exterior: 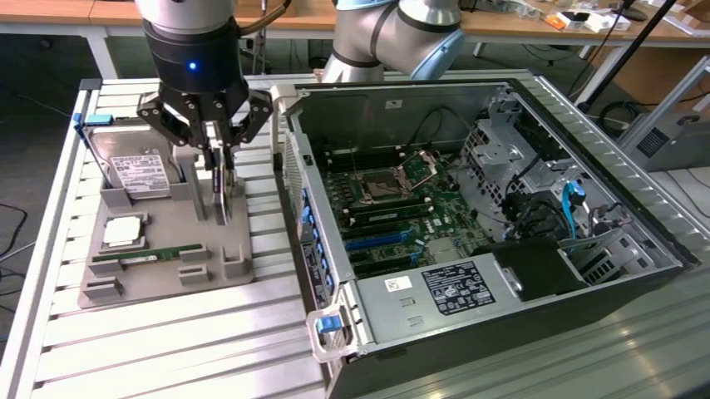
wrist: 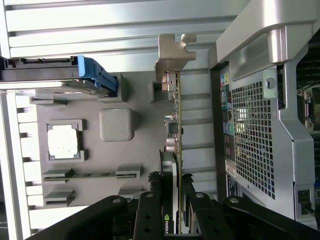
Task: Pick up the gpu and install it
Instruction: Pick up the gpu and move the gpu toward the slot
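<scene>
A robot arm's gripper (exterior: 219, 162) clamps the gpu (exterior: 223, 199) from above at the grey parts tray (exterior: 166, 278). The tray lies on a slatted metal table (exterior: 166, 357) just beside an open computer case (exterior: 444, 307). The card stands on its long edge along the tray edge that faces the case. In the wrist view the black fingers (wrist: 148, 215) pinch both faces of the gpu (wrist: 175, 125), with its silvery bracket (wrist: 172, 52) reaching past the tray's edge. Whether the card has left its holder cannot be told.

The rest of the tray carries a hard drive (exterior: 139, 170) propped at the corner far from the case. A processor (exterior: 122, 233) lies just beside it, and a green memory stick (exterior: 150, 253) lies in its cradle. Inside the case the motherboard (exterior: 388, 195) is exposed.

The grip looks narrow for so long a card. It sits toward the end opposite the bracket, so the heavier bracket end could sag or swing as the arm moves, leaving the card tilted. A tilted card would probably miss its slot on the motherboard or jam partway in. The bracket also sits near the case's rear wall (wrist: 252, 135), and a lift that drifts toward the case could snag it there. If the card binds in its holder, a pull might drag the tray across the table and upset the other parts.
</scene>
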You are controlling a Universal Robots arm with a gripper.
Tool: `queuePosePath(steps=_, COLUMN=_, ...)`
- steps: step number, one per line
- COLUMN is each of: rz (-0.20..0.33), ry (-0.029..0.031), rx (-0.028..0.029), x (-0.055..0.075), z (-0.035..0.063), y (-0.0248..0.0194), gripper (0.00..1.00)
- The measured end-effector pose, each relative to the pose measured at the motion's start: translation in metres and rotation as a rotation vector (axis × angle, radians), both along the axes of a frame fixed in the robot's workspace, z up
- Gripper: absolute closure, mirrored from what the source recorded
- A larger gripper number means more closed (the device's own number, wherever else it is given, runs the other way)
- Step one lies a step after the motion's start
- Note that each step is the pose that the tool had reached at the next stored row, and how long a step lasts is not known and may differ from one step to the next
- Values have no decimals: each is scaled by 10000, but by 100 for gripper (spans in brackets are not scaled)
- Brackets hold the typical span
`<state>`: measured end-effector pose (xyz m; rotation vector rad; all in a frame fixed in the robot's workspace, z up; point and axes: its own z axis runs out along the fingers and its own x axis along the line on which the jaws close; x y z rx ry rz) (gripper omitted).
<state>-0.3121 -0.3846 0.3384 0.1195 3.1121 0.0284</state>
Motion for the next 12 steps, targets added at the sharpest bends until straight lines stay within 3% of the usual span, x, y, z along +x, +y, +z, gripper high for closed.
queuePosePath(steps=12, rz=0, ry=-1, rx=0, x=0, z=41, y=0, gripper=73)
